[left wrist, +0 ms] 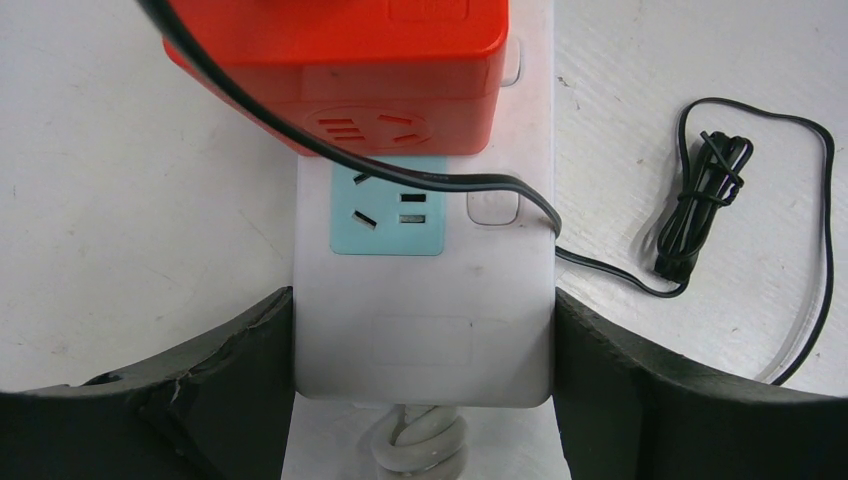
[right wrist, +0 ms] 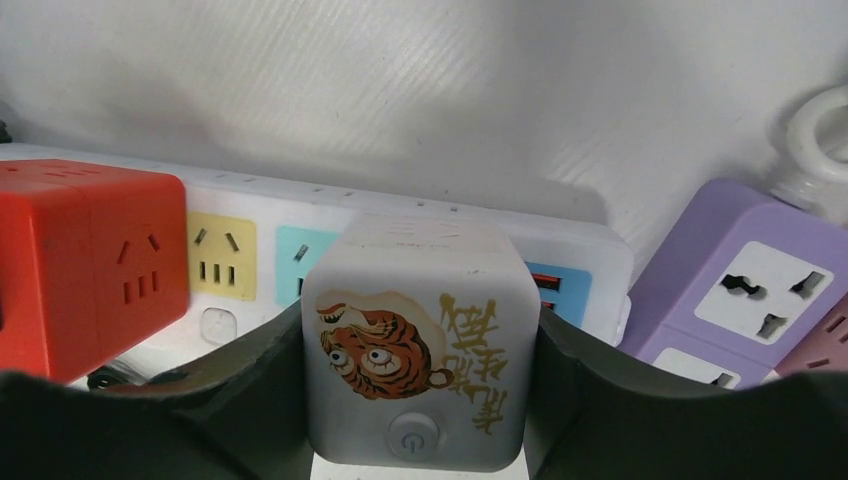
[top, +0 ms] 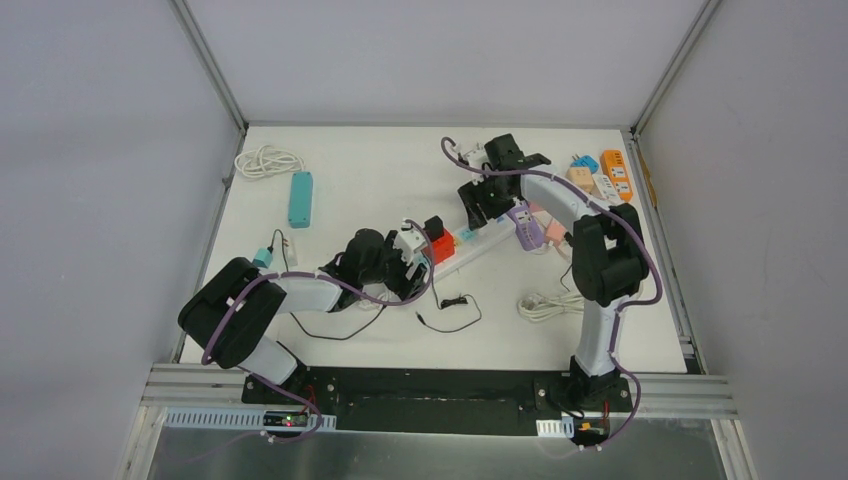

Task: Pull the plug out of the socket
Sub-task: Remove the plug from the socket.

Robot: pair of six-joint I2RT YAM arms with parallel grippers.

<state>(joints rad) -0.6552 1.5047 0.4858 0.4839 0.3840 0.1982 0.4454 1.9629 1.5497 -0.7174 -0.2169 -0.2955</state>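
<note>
Two grips are set for this pull, and each has its own job. On the left, the left gripper (left wrist: 425, 345) has its jaws closed across the width of the white power strip (left wrist: 420, 290) at its cord end, a finger flat against each long edge, so the strip is braced on the table (left wrist: 120, 200). Just beyond that grip is a free teal socket (left wrist: 388, 205), then a red cube adapter (left wrist: 340, 50) seated in the strip, with a thin black cable (left wrist: 600, 272) trailing across the strip to a bundled coil at the side. Further right on the same strip stands what I take to be the wanted plug: a white cube plug (right wrist: 415, 330) printed with a tiger, seated between the red adapter and the strip's far end. The right gripper (right wrist: 420, 395) is closed on it, a finger against each side face. To do the step well, the left hold should press down and not slide, while the right draws the cube straight out along its pins, without rocking; a sideways tug would likely drag the whole strip or strain the pins. A purple strip (right wrist: 750, 280) lies just to the right, so the pull should not swing that way.
</note>
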